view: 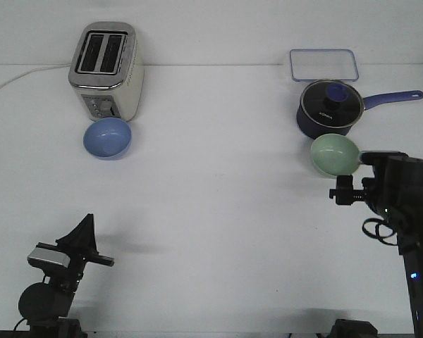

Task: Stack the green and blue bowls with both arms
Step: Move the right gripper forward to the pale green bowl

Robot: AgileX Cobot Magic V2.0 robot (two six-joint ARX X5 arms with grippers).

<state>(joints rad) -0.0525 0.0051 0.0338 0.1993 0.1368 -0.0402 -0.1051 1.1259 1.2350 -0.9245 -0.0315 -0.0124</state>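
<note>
White table, blue bowl touching toaster

White table carries toaster, blue bowl, saucepan, clear tray.

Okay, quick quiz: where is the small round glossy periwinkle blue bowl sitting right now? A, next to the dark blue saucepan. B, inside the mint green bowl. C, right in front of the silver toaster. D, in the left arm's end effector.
C: the small round glossy periwinkle blue bowl rests on the table just in front of the silver two-slot toaster, apart from both arms.
</note>
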